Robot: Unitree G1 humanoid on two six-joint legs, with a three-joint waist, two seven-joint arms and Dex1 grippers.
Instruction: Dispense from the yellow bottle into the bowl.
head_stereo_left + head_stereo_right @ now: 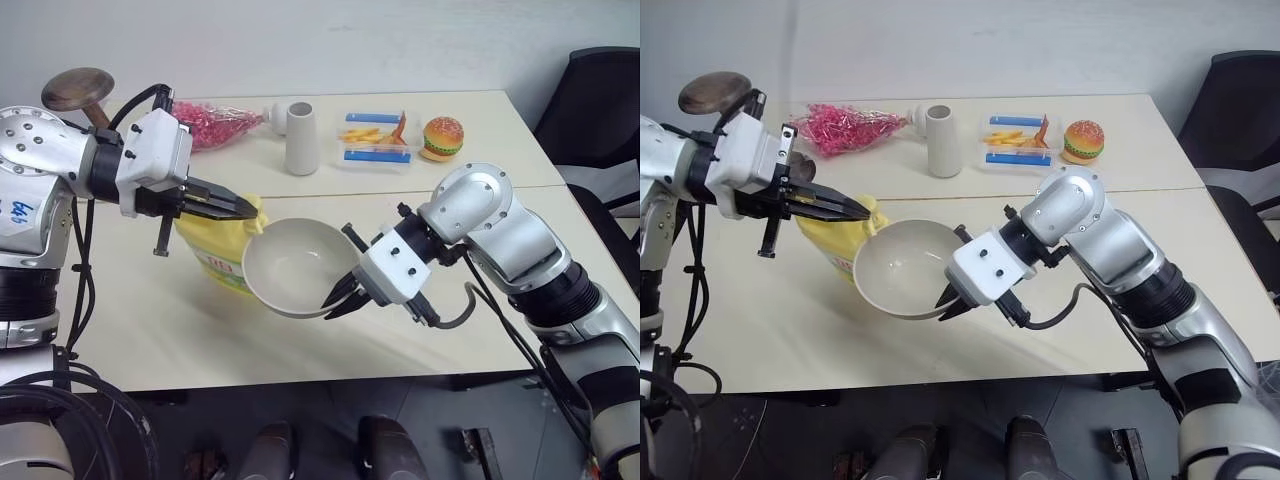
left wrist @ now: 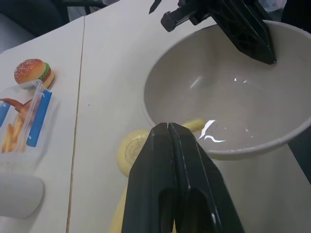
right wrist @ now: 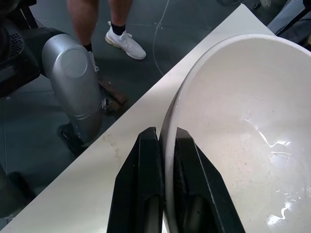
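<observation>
- The bottle stands upright near the worktop's left front part, its long axis vertical, its pump top just under the left fingers.
- The bowl is lifted and tilted beside the bottle, on its right; its rim nearly touches the pump, and its hollow opens toward the spout.
- The right gripper pinches the bowl's near rim, one finger inside the wall and one outside, so the bowl hangs from that grip above the worktop.
- The left gripper has its fingers pressed together, holding nothing, and points rightward and slightly down over the pump top.
- The left arm is the nearer one to the pump; the head lies directly below the fingers' tips, so I judge the coming move to be a straight press down along the bottle's axis.
- Toward the far edge stand a white vase, a snack tray and a toy burger, well apart from the work.
</observation>
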